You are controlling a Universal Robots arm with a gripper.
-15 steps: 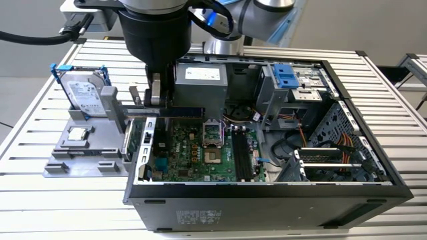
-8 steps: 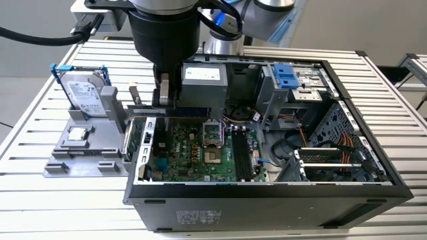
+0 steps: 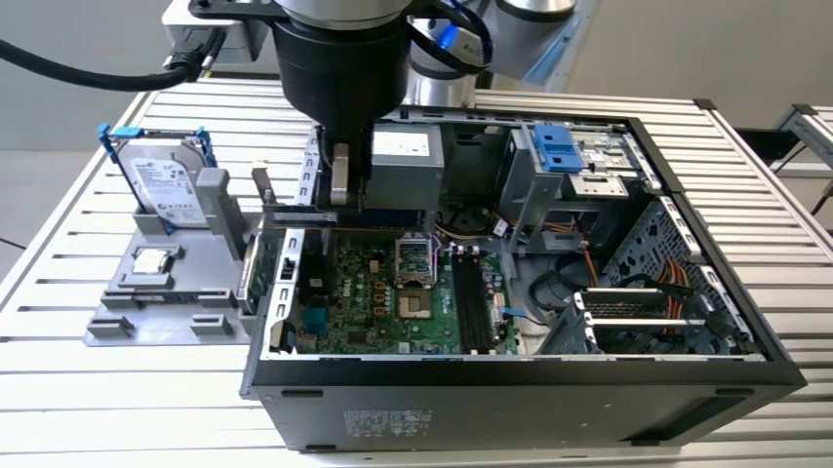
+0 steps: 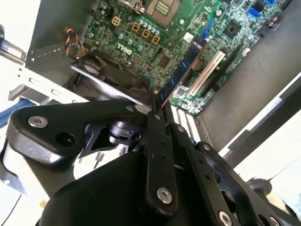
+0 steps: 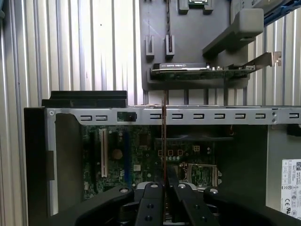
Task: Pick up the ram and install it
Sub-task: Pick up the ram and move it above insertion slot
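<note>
Where the gripper (image 4: 157,110) pinches it, the ram (image 4: 184,67) juts beyond.

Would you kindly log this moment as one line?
hand: shut on ram | location: above motherboard in open case | install: not yet

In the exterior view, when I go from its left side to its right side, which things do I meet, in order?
From its left: hard drive → gripper, shut on the ram → processor socket → long black slots → blue drive bay.
</note>
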